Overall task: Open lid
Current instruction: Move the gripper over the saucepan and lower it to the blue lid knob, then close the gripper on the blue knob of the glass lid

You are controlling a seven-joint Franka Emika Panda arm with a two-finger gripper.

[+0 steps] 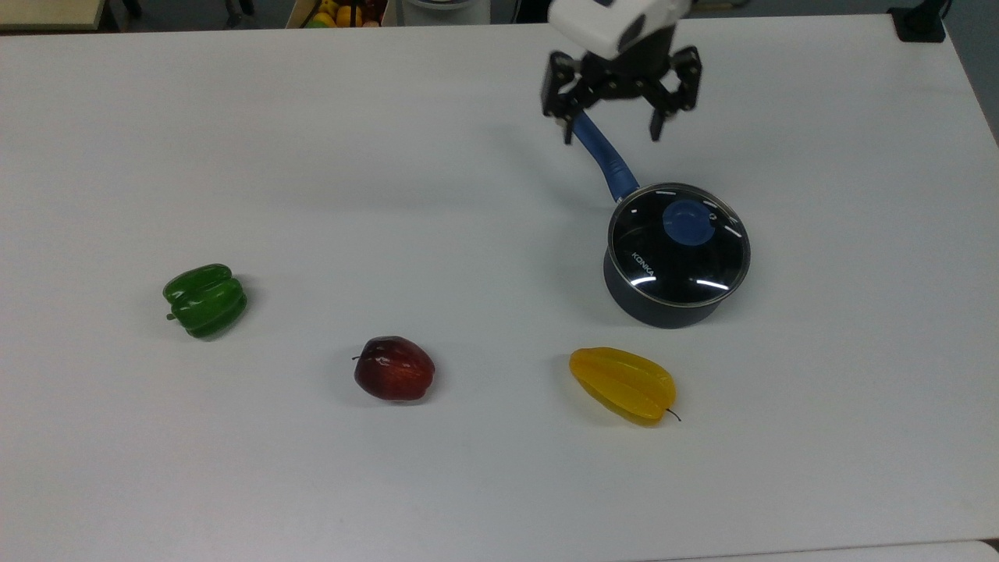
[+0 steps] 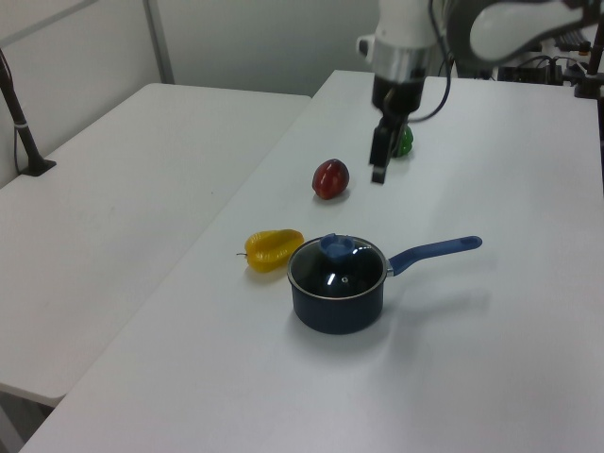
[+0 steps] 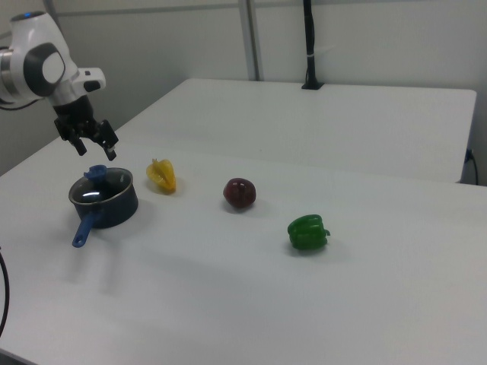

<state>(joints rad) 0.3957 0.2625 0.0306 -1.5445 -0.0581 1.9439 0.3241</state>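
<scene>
White table: lid on pan, gripper open above pan.

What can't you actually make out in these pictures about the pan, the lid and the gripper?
- Inside of the saucepan: the top view's glare and dark reflections on the lid hide any contents.
- End of the saucepan handle: covered by the gripper in the top view.
- Green pepper: partly behind the gripper in the left view.
- Gripper's exact height above the table: cannot be judged.
- Lid's vent hole: too small in the right view.
</scene>
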